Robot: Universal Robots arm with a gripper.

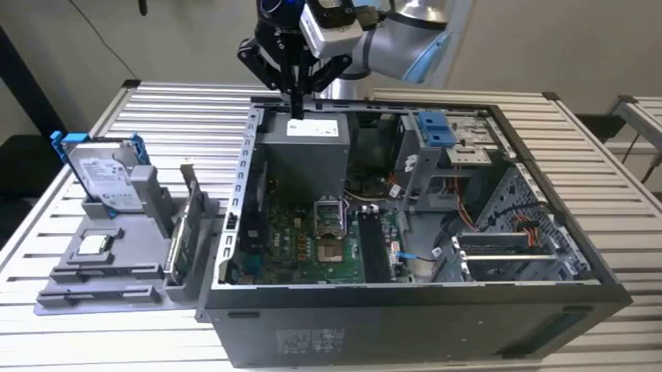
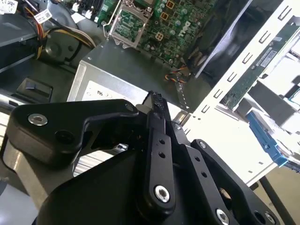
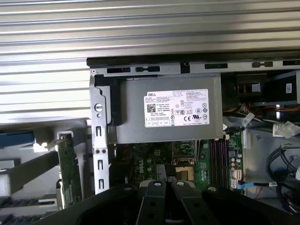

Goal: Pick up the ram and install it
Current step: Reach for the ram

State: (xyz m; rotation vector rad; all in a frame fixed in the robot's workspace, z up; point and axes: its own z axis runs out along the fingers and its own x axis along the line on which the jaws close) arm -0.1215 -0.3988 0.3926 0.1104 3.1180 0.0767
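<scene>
**Status: gripper over the case, ram in the holder outside it**

**Gripper.** In the exterior view the gripper (image 1: 297,108) hangs above the far edge of the open computer case (image 1: 414,314), directly over the grey power supply (image 1: 305,143) mounted inside it. The jaws are pressed together. The second wrist view shows the two black fingers (image 2: 158,140) lying flat against each other up to the tip, with nothing visible between them. The first wrist view looks down past the fingertips onto the labelled top of the power supply.

**Ram.** The ram (image 1: 191,198) is outside the case, just beside the case wall on the exterior view's left. It stands on its long edge in the grey holder (image 1: 124,271). It appears as a long, thin, dark strip, leaning slightly. Its chips cannot be made out from this angle. The gripper is well apart from it.

**Neighbouring parts.** A circuit card with a metal edge (image 1: 176,248) stands in the same holder, just in front of the ram. A silver hard drive (image 1: 108,182) in a blue frame leans at the holder's side away from the case.

**Inside the case.** The memory slots (image 3: 218,154) run in parallel on the green board, nearer the exterior camera than the power supply.
</scene>
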